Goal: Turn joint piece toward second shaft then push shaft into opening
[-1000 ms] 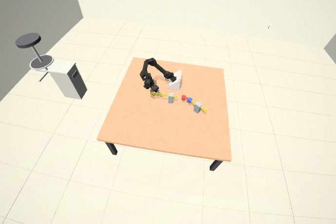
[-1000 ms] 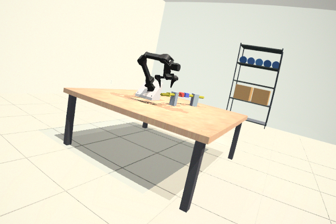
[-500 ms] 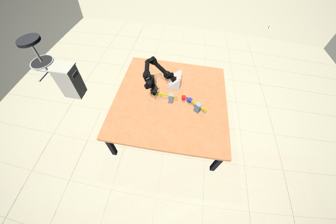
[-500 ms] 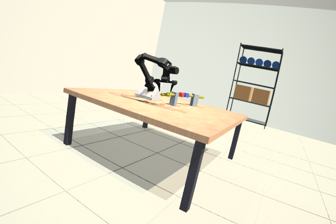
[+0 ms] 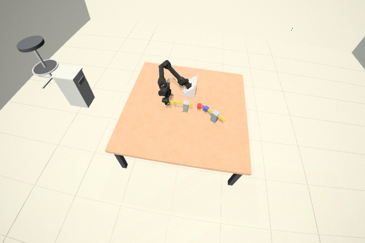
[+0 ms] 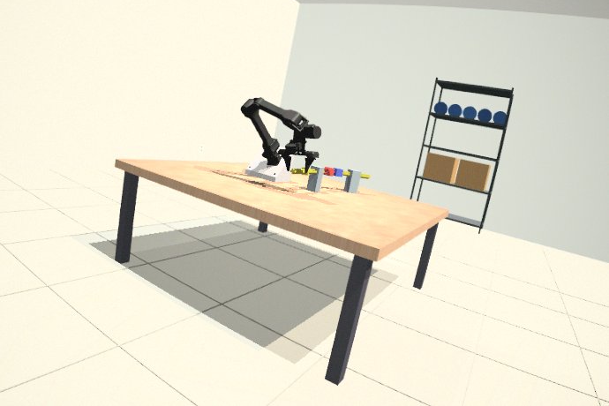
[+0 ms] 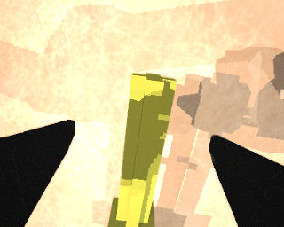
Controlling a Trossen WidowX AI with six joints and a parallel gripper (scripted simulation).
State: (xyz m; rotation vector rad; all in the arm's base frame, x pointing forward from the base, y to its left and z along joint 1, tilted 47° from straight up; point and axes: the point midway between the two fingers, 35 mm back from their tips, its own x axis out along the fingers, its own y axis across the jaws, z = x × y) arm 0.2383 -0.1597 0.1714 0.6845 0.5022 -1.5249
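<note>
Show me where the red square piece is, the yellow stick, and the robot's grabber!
red joint piece (image 5: 199,105): top view, on its upper face.
yellow shaft (image 7: 145,144): wrist view, on its long side.
end effector (image 7: 141,151): wrist view, midway between the open fingertips.

Counted on the wooden table (image 5: 176,146): two yellow shafts (image 5: 176,103) (image 5: 220,117), two grey blocks (image 5: 185,106) (image 5: 214,115), one red square joint piece (image 5: 199,105), one blue hinge cube (image 5: 206,108), one white wedge base (image 5: 191,87) at twelve o'clock.
</note>
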